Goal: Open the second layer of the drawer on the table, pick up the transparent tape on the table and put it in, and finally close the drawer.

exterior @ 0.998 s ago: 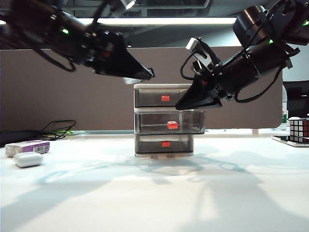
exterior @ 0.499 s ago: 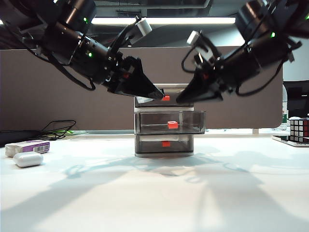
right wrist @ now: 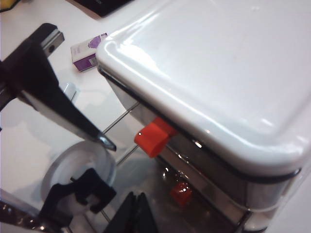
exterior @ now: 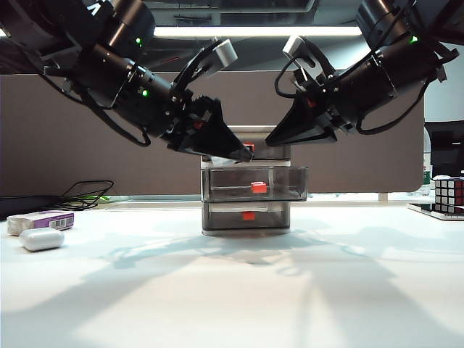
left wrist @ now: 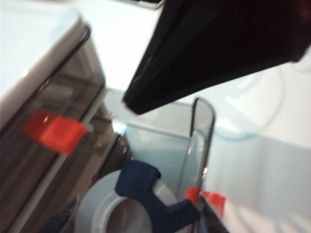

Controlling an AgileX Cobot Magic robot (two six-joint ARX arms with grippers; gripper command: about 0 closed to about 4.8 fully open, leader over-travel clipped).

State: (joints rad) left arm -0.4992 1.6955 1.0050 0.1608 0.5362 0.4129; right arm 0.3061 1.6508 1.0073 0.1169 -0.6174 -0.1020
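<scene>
The drawer unit [exterior: 217, 217] stands mid-table, its off-white top [right wrist: 218, 63] filling the right wrist view. The second layer [exterior: 254, 183] is pulled out, red-orange tab [exterior: 259, 187] forward. My left gripper [exterior: 243, 151] hangs in front of the top drawer, opening around the transparent tape [left wrist: 99, 208], a whitish ring with a dark cutter [left wrist: 146, 194], just above the open drawer's front wall [left wrist: 199, 141]. The tape [right wrist: 73, 170] also shows beside a left finger [right wrist: 63, 107]. My right gripper [exterior: 274, 140] is by the unit's top right corner, its fingers [right wrist: 136, 213] together and empty.
A purple-and-white box [exterior: 47, 220] and a white oval case [exterior: 42, 238] lie at the table's left. Black cables [exterior: 87, 194] trail behind them. A puzzle cube [exterior: 449, 194] sits at the far right. A brown partition [exterior: 87, 130] backs the table.
The left arm has come down and rightward with the tape, from above the unit to just over the open second drawer. The right gripper has lifted slightly toward the unit's top.
</scene>
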